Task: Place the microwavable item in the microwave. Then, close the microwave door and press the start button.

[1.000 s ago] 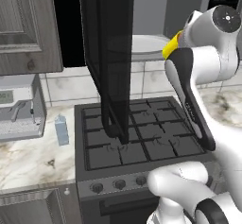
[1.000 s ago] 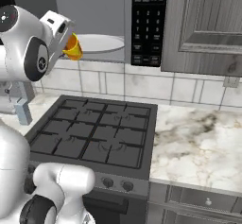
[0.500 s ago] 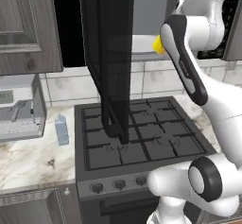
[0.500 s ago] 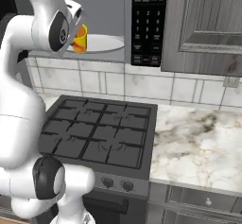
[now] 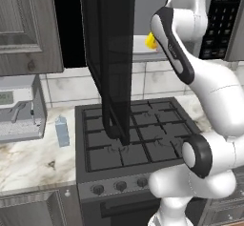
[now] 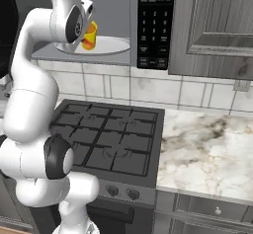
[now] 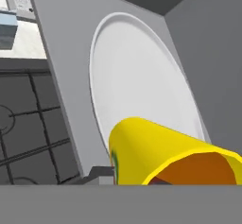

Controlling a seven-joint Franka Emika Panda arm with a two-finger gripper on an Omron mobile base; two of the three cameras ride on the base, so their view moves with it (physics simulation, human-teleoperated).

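A coffee machine (image 5: 19,108) is sitting at the far left of the desk (image 5: 28,160), with a pale blue box (image 5: 61,130) standing beside the stove (image 5: 138,134). The door (image 5: 110,53) is hanging wide open, edge-on, over the burners. Further right, the arm is reaching into the microwave (image 6: 148,25), and the gripper (image 6: 84,30) is staying closed on the cup (image 6: 89,35), holding it tilted just above the turntable (image 7: 137,81). The keypad (image 6: 156,25) is sitting at the right of the cavity.
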